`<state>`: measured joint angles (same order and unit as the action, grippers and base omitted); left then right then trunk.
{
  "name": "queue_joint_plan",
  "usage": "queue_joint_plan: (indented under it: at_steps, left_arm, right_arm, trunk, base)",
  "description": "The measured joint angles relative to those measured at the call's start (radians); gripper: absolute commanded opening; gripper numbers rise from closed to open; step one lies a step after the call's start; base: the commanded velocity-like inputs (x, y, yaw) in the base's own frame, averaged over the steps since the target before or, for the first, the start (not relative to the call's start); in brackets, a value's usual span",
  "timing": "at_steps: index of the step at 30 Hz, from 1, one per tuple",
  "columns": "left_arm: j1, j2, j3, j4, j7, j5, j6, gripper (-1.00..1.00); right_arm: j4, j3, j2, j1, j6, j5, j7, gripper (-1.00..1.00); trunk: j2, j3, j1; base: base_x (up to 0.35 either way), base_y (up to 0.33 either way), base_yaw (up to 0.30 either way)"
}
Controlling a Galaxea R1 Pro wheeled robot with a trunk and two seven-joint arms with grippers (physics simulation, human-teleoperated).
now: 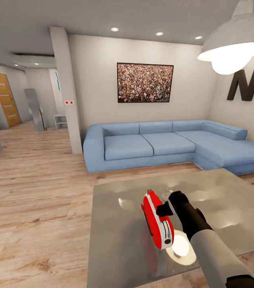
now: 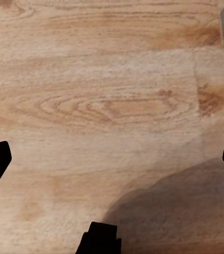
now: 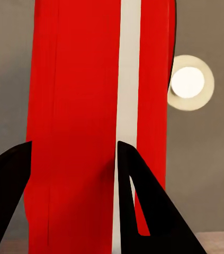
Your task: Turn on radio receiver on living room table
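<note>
Radio receiver point(image 1: 158, 220) — right gripper point(image 1: 167, 209) fingers close against it, just above table point(image 1: 115, 224).

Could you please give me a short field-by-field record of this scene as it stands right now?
room: living room, blue sofa, crowd picture
table: glossy grey top, reflecting pendant lamp
radio receiver: red, held above table
right gripper: fingers astride the radio's red body, holding it
left gripper: open, over wood floor
</note>
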<state>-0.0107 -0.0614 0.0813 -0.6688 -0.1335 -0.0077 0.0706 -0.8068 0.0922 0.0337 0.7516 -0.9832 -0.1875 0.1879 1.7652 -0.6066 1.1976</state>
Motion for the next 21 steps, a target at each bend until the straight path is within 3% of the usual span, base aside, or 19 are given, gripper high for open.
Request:
queue_joint_plan:
  at_steps: [7,13,21]
  left_arm:
    - [0.0,0.0,0.0,0.0,0.0,0.0,0.0,1.0]
    - [0.0,0.0,0.0,0.0,0.0,0.0,0.0,1.0]
    - [0.0,0.0,0.0,0.0,0.0,0.0,0.0,1.0]
  right_arm:
    - [0.0,0.0,0.0,0.0,0.008,-0.001,0.0,-1.0]
    - [-0.001,0.001,0.0,0.0,0.08,-0.004,-0.01,-1.0]
    - [-0.001,0.0,0.0,0.0,0.096,-0.001,-0.011,-1.0]
  trunk:
    - [-0.049,0.022,-0.027]
    - [-0.091,0.041,-0.05]
    - [-0.133,0.06,-0.073]
  base:
    - [0.0,0.0,0.0]
    - [0.0,0.0,0.0]
    - [0.0,0.0,0.0]
